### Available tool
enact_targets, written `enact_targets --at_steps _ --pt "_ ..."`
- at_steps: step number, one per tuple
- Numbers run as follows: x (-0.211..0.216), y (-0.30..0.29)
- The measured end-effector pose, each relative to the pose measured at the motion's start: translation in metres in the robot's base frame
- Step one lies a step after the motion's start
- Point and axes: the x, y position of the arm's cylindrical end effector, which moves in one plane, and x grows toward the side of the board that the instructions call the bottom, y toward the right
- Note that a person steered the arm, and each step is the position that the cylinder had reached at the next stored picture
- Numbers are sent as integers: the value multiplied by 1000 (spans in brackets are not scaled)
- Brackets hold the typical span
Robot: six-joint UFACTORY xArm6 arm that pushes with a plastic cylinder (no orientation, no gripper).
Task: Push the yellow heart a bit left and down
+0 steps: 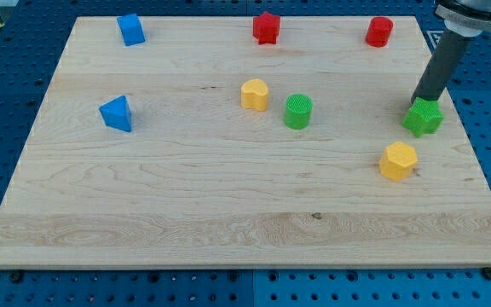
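- Camera view: a pale wooden desk (228,196) filled most of the picture, lying on a blue pegboard.
- The arm entered at the view's top right, cut off by the frame edge; only its dark rod showed, leaning down and to the view's left.
- There was no pincer; my tip (417,101) touched the top edge of the green star (423,117), which partly hid its very end.
- The yellow heart (255,94) sat near the desk's middle, just left of the green cylinder (297,112), well apart from my tip.
- A yellow hexagon (398,161) lay below the green star.
- Along the top: blue cube (130,29), red star (266,28), red cylinder (379,31).
- A blue triangle (117,113) sat at the left.
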Motion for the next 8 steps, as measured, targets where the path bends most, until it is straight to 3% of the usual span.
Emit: enact_targets --at_steps 3,5,6,8 --pt "-3 -2" --pt "-40 -86" --pt "-36 -114" --pt "-9 -111"
